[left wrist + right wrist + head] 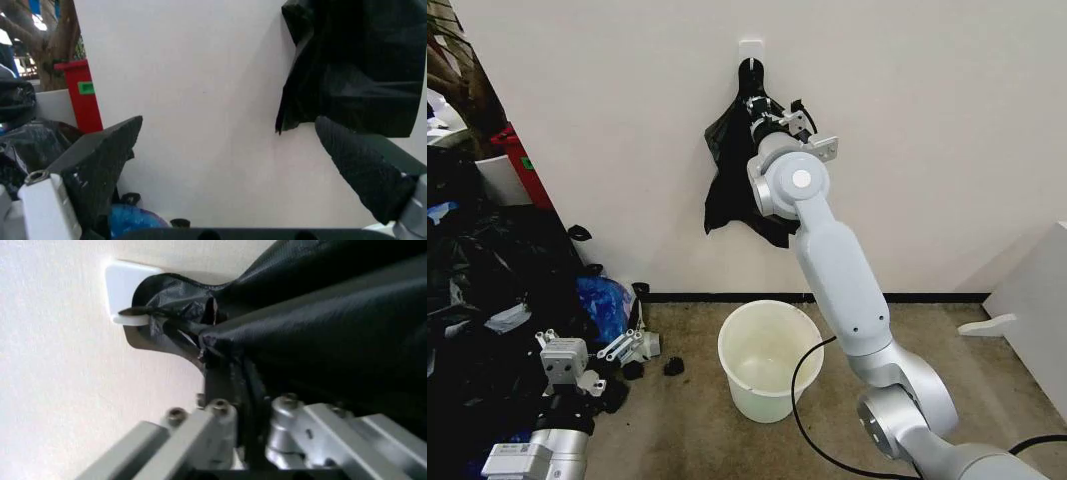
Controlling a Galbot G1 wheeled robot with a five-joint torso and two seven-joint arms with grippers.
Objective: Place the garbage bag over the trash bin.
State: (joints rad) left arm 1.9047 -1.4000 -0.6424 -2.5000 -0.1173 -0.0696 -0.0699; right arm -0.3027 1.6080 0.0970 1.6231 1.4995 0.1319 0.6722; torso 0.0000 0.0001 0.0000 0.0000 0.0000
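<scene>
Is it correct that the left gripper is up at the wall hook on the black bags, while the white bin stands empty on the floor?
Not quite: the right gripper is up at the wall hook on the garbage bag, as the head view shows. The left gripper is in the air, well above the floor. The trash bin indeed stands empty.

Black garbage bag (320, 335) hangs bunched on a white wall hook (130, 317) — right gripper (230, 385) fingers pinch its folds.

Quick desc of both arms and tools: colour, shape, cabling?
Right arm: glossy light-grey rounded shells, round white cap at the wrist joint, loose black cable along the lower links. Right tool: silver metal linkage with bolts. Left tool: silver-white frame, black textured wedge fingers, on a grey-and-black wrist.
</scene>
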